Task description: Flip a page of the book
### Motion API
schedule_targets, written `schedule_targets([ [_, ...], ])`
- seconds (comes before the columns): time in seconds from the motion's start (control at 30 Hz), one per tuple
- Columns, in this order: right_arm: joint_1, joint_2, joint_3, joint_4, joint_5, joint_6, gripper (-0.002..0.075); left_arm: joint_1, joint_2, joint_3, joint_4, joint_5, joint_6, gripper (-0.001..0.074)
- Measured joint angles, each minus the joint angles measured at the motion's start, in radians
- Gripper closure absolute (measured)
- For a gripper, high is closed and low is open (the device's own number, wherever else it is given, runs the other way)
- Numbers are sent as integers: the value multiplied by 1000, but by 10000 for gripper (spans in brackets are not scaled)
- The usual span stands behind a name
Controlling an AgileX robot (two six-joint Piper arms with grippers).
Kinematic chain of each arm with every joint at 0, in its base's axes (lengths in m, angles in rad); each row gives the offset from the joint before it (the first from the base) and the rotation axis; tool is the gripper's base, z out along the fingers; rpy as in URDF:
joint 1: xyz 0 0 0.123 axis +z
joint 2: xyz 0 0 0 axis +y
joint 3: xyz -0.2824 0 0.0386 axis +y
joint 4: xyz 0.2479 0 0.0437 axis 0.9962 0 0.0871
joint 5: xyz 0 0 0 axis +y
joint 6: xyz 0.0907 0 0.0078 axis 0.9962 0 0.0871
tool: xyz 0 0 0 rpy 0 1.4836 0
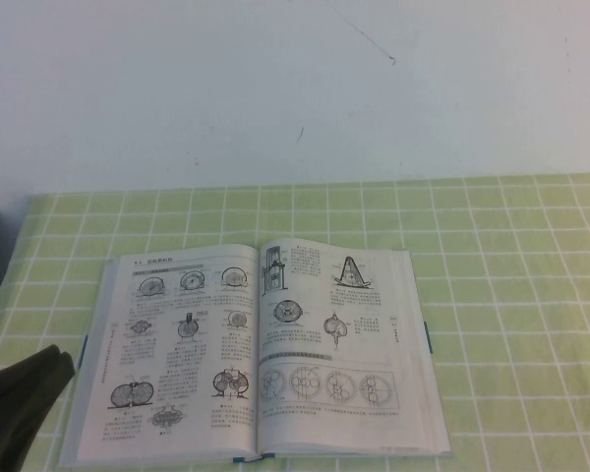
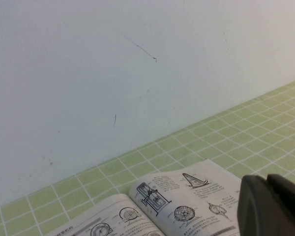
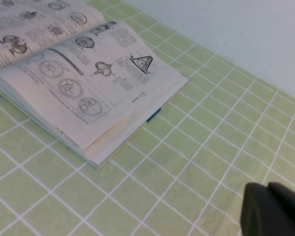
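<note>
I see the book (image 1: 261,359) lying open, no page lifted; right gripper (image 3: 273,209) pressed together, right of it; left gripper (image 2: 270,204) near-left, jaws unreadable.

surface: green checked table (image 1: 511,256) — on it: open book (image 1: 256,354)

Matte black left claw (image 2: 273,206), matte black right claw (image 3: 275,211), rounded casings.

high view overhead, wrists share book (image 1: 261,354)
</note>
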Motion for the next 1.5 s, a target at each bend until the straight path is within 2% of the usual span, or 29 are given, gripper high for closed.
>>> schedule_targets([
  [0.63, 0, 0, 0, 0, 6, 0, 728, 3, -4, 0, -4, 12, -19, 738],
  [0.73, 0, 0, 0, 0, 6, 0, 728, 70, -33, 0, -4, 54, -53, 738],
  [0.93, 0, 0, 0, 0, 6, 0, 728, 268, -148, 0, -4, 187, -72, 738],
  [1.2, 0, 0, 0, 0, 6, 0, 728, 482, -344, 0, -46, 489, -80, 738],
  [1.33, 0, 0, 0, 2, 6, 0, 728, 549, -350, 0, -54, 524, -80, 738],
  [1.5, 0, 0, 0, 2, 6, 0, 728, 558, -350, 0, -54, 527, -80, 738],
])
